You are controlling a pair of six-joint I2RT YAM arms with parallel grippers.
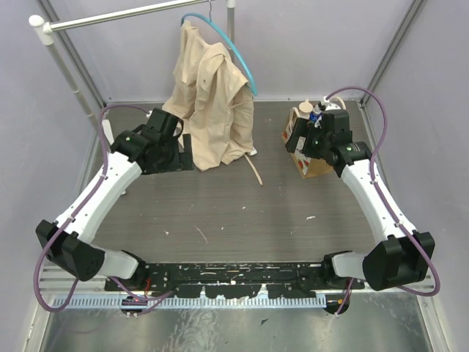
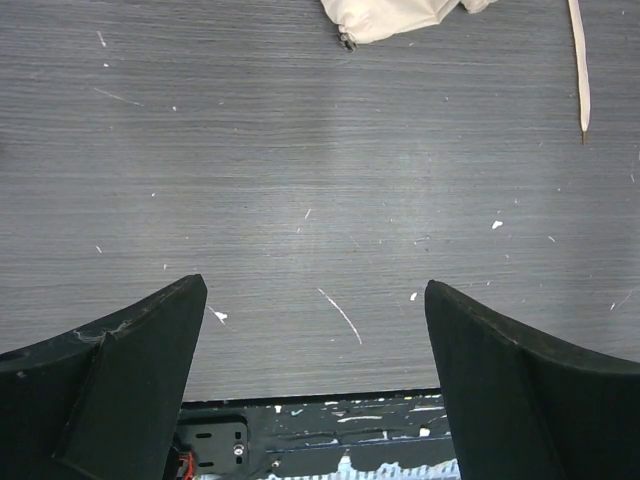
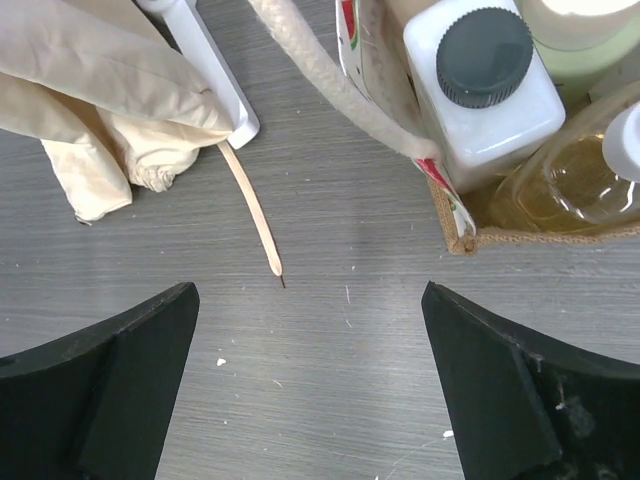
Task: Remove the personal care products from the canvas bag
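The canvas bag [image 1: 314,166] stands upright at the back right, partly hidden by my right arm. In the right wrist view its tan corner [image 3: 520,236] and a cream loop handle [image 3: 330,82] show. Inside it stand a white bottle with a dark cap [image 3: 482,82], a clear bottle of yellowish liquid with a white cap [image 3: 580,180] and a pale olive bottle with a cream cap [image 3: 585,35]. Bottle tops poke out of the bag [image 1: 316,111]. My right gripper [image 3: 310,385] is open and empty just left of the bag. My left gripper [image 2: 315,390] is open and empty over bare table.
A large beige shirt [image 1: 209,95] on a blue hanger [image 1: 240,55] hangs from a rail [image 1: 117,16] at the back. Its hem [image 3: 90,100] and a loose thin tie [image 3: 255,215] lie on the table left of the bag. A black mounting rail [image 1: 234,279] runs along the near edge.
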